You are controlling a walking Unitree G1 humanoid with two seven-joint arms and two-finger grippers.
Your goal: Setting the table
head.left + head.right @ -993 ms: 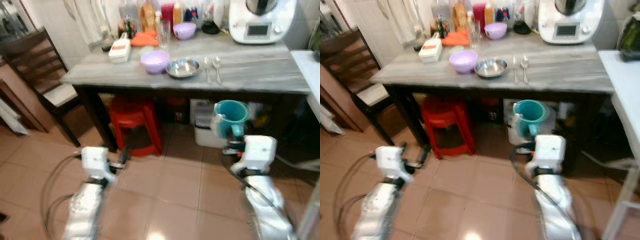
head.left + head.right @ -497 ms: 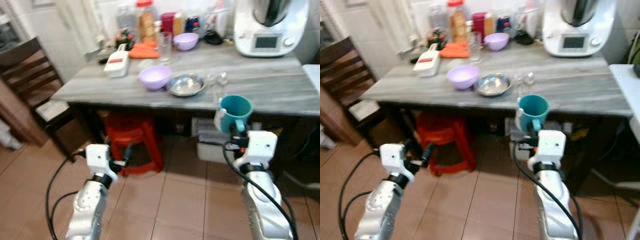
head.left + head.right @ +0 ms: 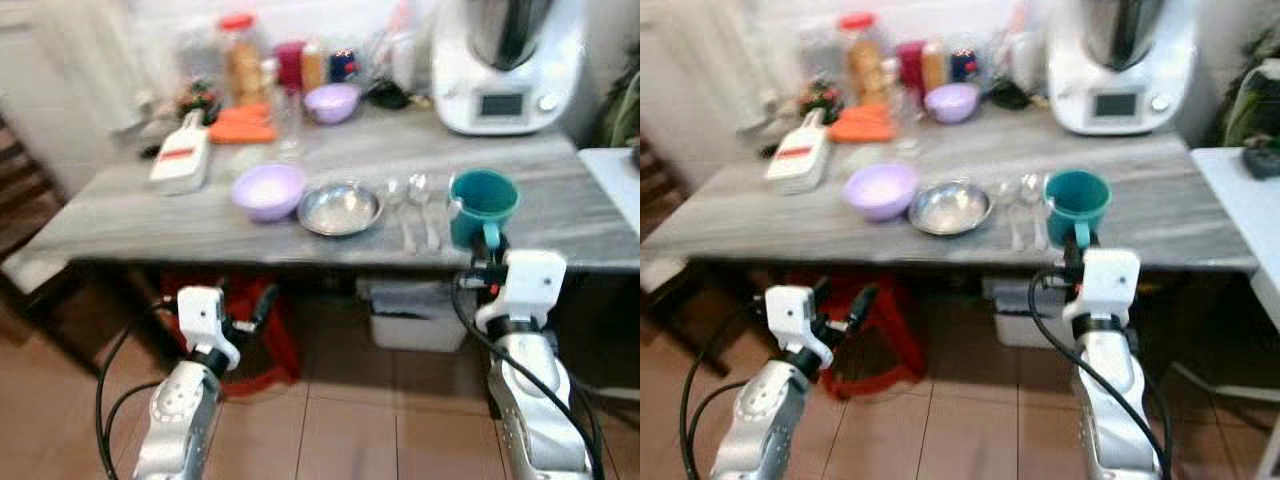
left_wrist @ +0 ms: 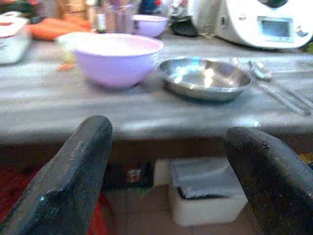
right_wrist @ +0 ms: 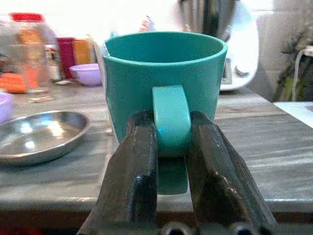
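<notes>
My right gripper is shut on the handle of a teal mug. The mug is upright at the grey table's front edge, just right of a fork and a spoon. It is held clear of the tabletop. Left of the fork and spoon lie a steel plate and a purple bowl. My left gripper is open and holds nothing. It hangs in front of the table's front edge, and its fingers frame the bowl and plate.
A white kitchen machine, jars, a second purple bowl and a white container crowd the back of the table. A red stool and a white box sit under it. A white surface adjoins on the right.
The camera has come closer to the table. My right gripper has lifted the teal mug slightly and brought it to the table's edge beside the fork and spoon. The left gripper rose slightly.
</notes>
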